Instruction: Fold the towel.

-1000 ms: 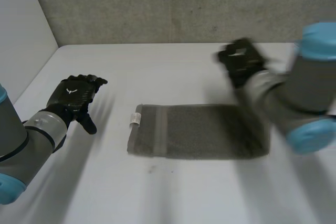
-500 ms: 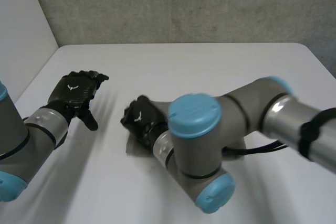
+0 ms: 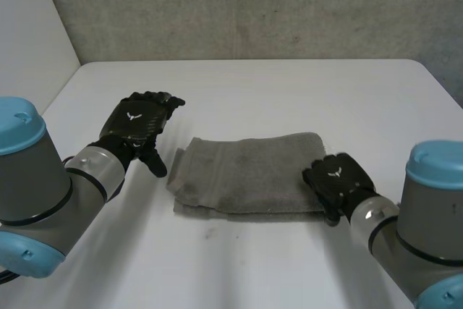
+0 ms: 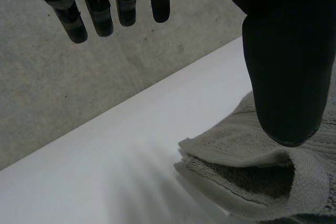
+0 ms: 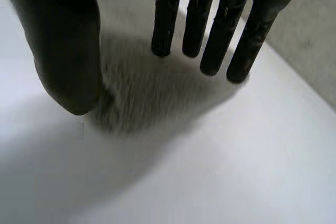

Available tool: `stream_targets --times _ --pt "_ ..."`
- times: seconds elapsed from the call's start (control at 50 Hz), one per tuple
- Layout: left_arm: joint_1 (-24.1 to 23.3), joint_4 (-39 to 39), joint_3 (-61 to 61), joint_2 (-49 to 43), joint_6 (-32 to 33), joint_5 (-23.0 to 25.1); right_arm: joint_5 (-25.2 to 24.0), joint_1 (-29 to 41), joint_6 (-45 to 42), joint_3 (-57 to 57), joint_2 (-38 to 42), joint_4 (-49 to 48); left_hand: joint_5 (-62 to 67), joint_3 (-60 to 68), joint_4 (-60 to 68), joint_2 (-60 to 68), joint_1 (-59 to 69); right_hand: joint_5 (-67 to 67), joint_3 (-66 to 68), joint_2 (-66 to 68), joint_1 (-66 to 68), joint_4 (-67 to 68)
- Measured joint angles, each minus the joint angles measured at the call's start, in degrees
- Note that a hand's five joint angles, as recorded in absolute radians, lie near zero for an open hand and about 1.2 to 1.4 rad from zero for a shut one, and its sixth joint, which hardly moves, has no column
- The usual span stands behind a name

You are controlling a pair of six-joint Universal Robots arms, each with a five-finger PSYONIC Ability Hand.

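Observation:
A grey towel point(image 3: 246, 175) lies folded in layers on the middle of the white table point(image 3: 289, 85). My left hand point(image 3: 137, 122) hovers just off the towel's left end, open, fingers straight and thumb pointing down. In the left wrist view its thumb point(image 4: 283, 51) hangs over the towel's doubled corner point(image 4: 247, 177) without touching it. My right hand point(image 3: 334, 179) is at the towel's right near corner. In the right wrist view its fingers point(image 5: 210, 30) are straight and apart from the thumb, with the towel point(image 5: 142, 98) below them and nothing pinched.
A grey wall runs along the table's far edge point(image 3: 253, 59) and a white panel point(image 3: 29, 48) stands at the left. Bare table point(image 3: 239, 265) lies in front of the towel and behind it.
My right arm swept across to the towel's left end and came back to its right end, opening its hand. The towel now lies shorter and doubled. My left hand moved closer to the towel.

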Motion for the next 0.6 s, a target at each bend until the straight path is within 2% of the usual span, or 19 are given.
stream_targets --times 0.1,0.12,0.16,0.18,0.32,0.42,0.52,0.6 --pt "0.1 0.0 -0.1 0.1 0.0 0.0 0.1 -1.5 -0.5 2.0 2.1 -3.4 0.0 0.0 0.0 0.0 0.0 12.9 13.1 13.3 13.2 13.2" --pt "0.1 0.0 -0.1 0.2 0.0 0.0 0.2 -1.8 -0.6 1.8 2.7 -4.0 0.0 0.0 0.0 0.0 0.0 24.8 24.8 26.3 25.9 25.0" --pt "0.2 0.0 -0.3 0.4 0.0 0.0 0.4 -2.1 -0.7 0.8 3.2 -4.5 0.0 0.0 0.0 0.0 0.0 37.7 38.4 38.9 36.5 38.5" --pt "0.2 -0.1 -0.4 0.5 0.0 0.0 0.5 -2.2 -0.7 0.0 3.4 -4.6 0.0 0.0 0.0 0.0 0.0 40.6 41.0 41.0 38.5 41.1" --pt "0.3 -0.3 -0.8 0.9 0.0 -0.1 1.0 0.2 -0.5 -8.2 3.0 -3.8 0.0 0.0 0.0 0.0 0.0 41.4 42.2 41.1 39.8 42.4" --pt "0.6 -0.5 -0.8 1.3 -0.1 -0.1 0.6 7.8 -0.7 -18.4 5.2 -2.1 0.0 0.0 0.0 0.0 0.0 41.4 42.2 41.1 39.8 42.4" --pt "1.3 -0.5 -0.7 2.8 -0.3 -0.6 -0.7 17.1 -1.7 -30.8 12.3 0.7 0.0 0.0 0.0 0.0 0.0 41.4 42.2 41.1 39.8 42.4" --pt "2.7 -0.5 -0.7 4.4 -1.3 -2.0 -4.6 22.7 -3.2 -39.7 20.2 4.8 0.0 0.0 0.0 0.0 0.0 41.4 42.2 41.1 39.9 42.4"
